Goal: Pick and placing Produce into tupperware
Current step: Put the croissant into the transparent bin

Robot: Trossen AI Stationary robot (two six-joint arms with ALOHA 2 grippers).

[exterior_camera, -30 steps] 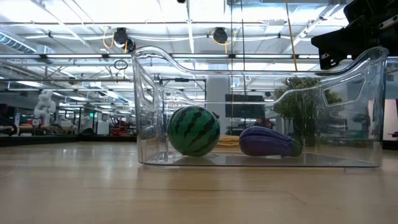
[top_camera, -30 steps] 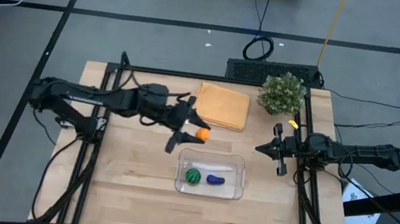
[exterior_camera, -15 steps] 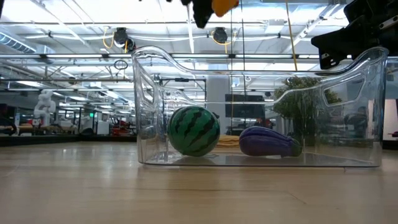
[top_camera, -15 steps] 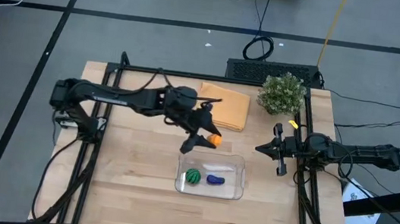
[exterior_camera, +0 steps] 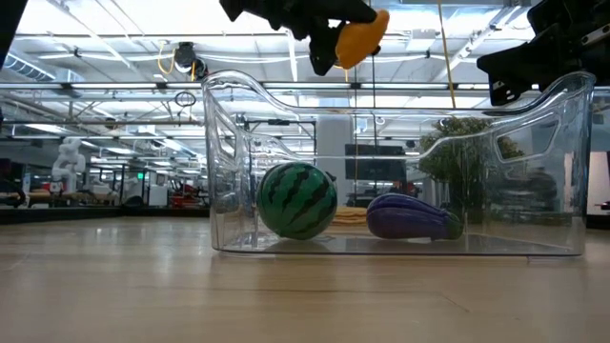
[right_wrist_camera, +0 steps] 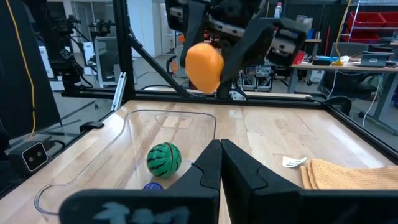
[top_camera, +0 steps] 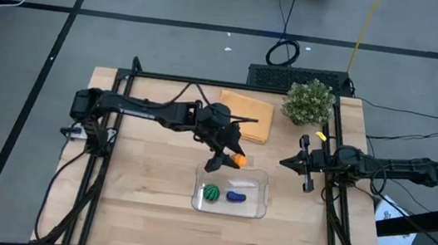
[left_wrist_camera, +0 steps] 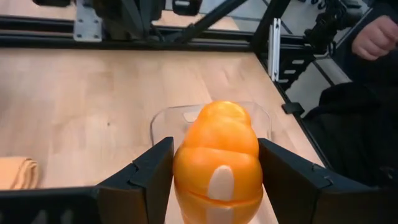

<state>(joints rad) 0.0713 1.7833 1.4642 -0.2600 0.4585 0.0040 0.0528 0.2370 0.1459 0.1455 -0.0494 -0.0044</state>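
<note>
At frame centre, the left gripper (top_camera: 229, 155), clamping the orange piece (top_camera: 237, 160), has moved over the tupperware (top_camera: 258, 196) rim; right gripper (top_camera: 299, 163) closed, empty.

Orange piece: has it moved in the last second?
Yes. Held in the left tool, the orange piece went from beside the cloth toward the tupperware.

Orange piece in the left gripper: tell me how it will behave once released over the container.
The orange piece looks smooth and rounded, so it may roll after landing. The tupperware walls should contain it. It could bump the striped ball.
</note>
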